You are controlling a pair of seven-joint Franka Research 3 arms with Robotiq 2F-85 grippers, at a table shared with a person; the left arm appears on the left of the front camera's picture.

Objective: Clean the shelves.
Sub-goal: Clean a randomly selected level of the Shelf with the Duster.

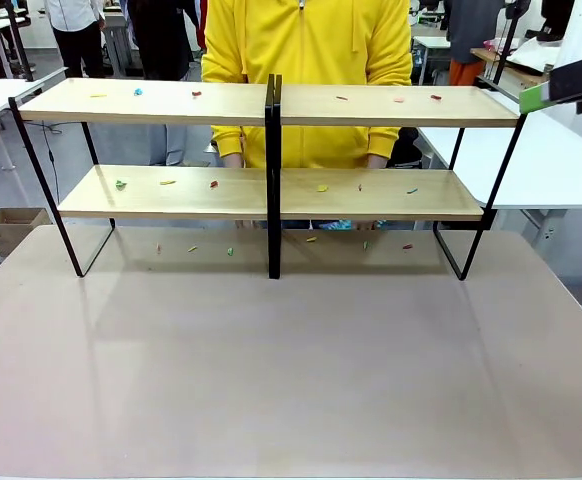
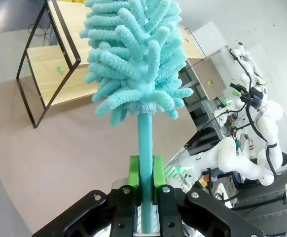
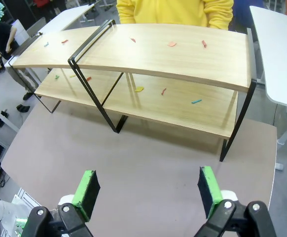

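Shelves (image 3: 183,61) ahead of gaping right claw (image 3: 147,186) | left claw (image 2: 146,174) clamps duster (image 2: 133,54)

light: bright, even (seemingly overhead) | shadows: soft, under shelves (image 1: 241,102) | wrist views: barrel distortion at edges

The left gripper (image 2: 144,173) is pinching the teal duster (image 2: 133,54) by its handle at bottom centre, while the right gripper (image 3: 148,190) is holding its fingers (image 3: 87,190) wide apart along the bottom edge.
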